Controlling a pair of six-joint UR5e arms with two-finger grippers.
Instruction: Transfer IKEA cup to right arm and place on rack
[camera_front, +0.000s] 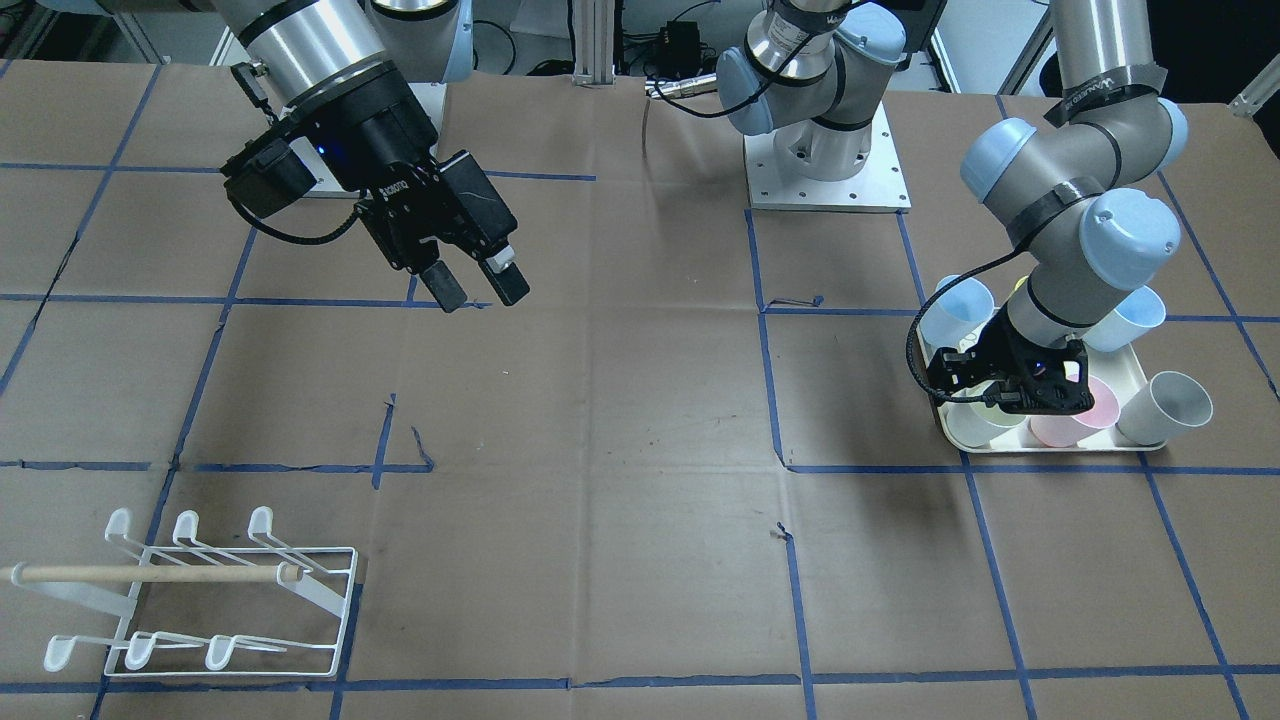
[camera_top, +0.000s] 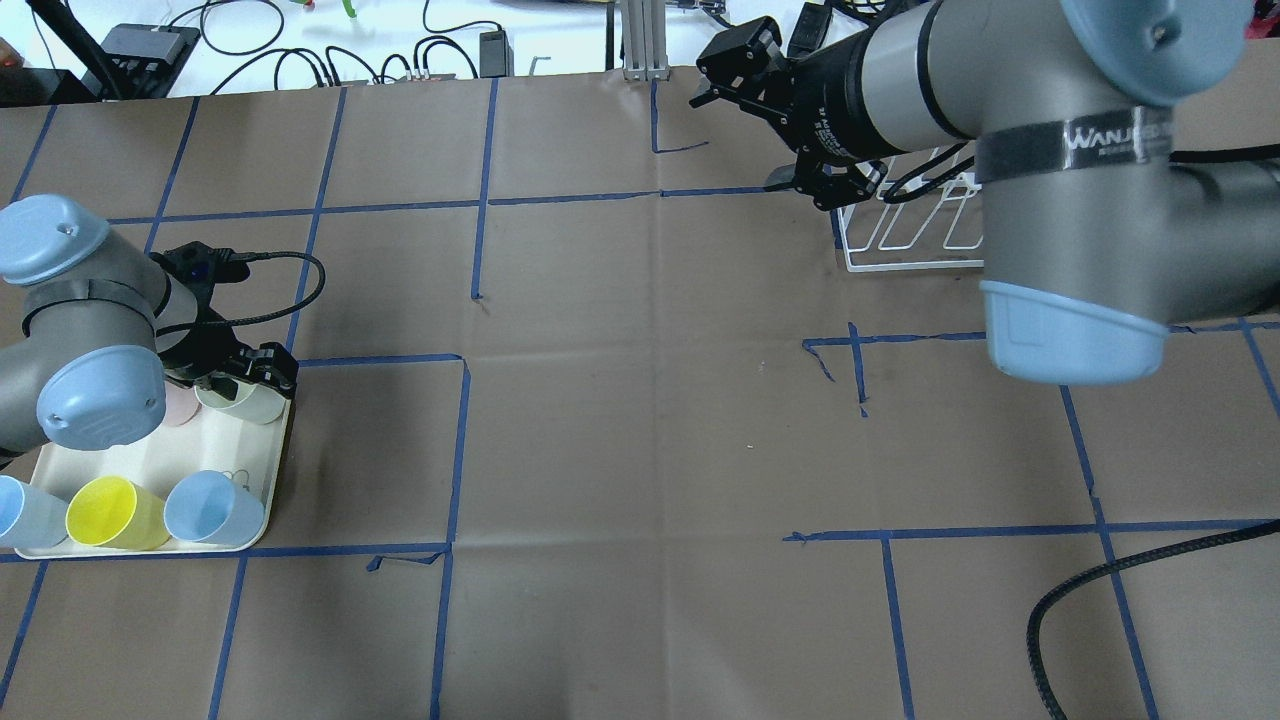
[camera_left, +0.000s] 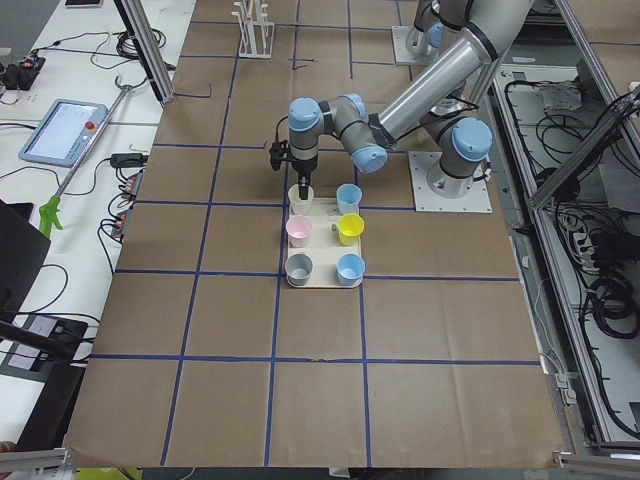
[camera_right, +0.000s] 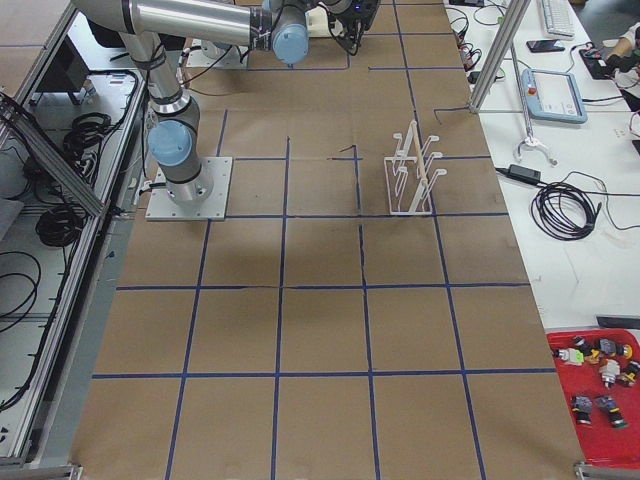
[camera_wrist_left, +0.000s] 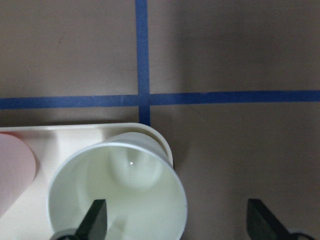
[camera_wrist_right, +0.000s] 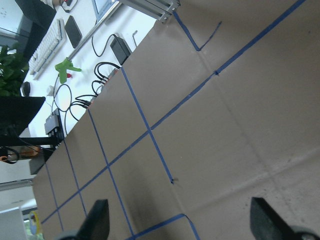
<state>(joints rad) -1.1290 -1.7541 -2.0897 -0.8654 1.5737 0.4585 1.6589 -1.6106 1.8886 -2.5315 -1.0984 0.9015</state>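
Left claw (camera_wrist_left: 180, 220): jaws wide open, holding nothing. It hangs directly over the pale green cup (camera_wrist_left: 117, 200). One fingertip (camera_wrist_left: 95, 220) sits inside the mouth; the other is outside, well clear of the rim, over bare table. One side of the cup wall lies between them.

The cup stands upright, mouth up, directly below this claw in a corner of the cream tray (camera_wrist_left: 50, 142). A pink cup (camera_wrist_left: 15, 170) is just beside it on the inner finger's side.

Handling, as I judge it:
- Thin-walled, smooth plastic that tapers to a rounded base, so probably very light, stiff but slightly springy, and slick.
- A wall pinch near the rim is what this pose offers. Firm but modest pressure is needed, or the taper may let it slip.
- The pinch should leave the lower body free for the other claw to take.
- Not fragile, but easy to tip.

Right claw (camera_front: 475, 285): jaws spread and empty, hovering above brown paper, well apart from the cup.

The rack (camera_front: 230, 600) is white wire with hooked prongs and a pale wooden dowel. It is well apart from the left claw and nearer the right one.

The table is matt brown paper gridded with blue tape.
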